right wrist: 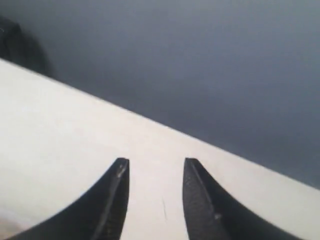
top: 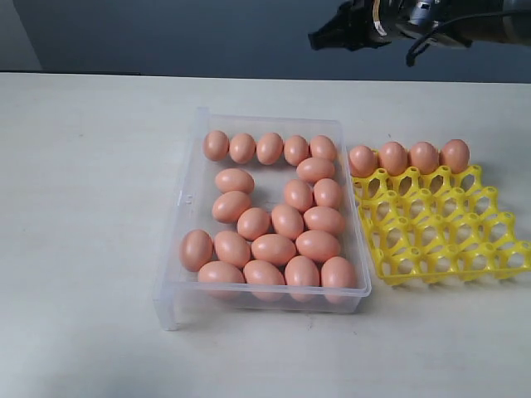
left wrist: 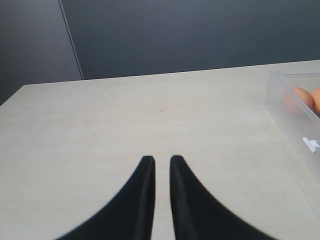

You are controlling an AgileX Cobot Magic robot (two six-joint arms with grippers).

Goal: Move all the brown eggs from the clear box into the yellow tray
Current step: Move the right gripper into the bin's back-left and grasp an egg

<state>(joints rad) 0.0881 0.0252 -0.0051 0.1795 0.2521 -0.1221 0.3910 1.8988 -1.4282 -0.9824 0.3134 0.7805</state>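
Box (top: 189,199) and tray (top: 431,240) sat side by side, bare table (top: 83,207) all around. Eggs (top: 274,249): matte orange-brown ovals. Left gripper (left wrist: 162,159) fingers stood narrow, empty; right gripper (right wrist: 153,162) fingers parted, empty.

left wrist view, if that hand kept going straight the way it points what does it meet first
Probably nothing soon. The left hand points out over bare table, nothing lying ahead up to the far edge. The clear box sits off to one side of that line. Depth is hard to judge.

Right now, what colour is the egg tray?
Bright yellow tray, clearest in the exterior view.
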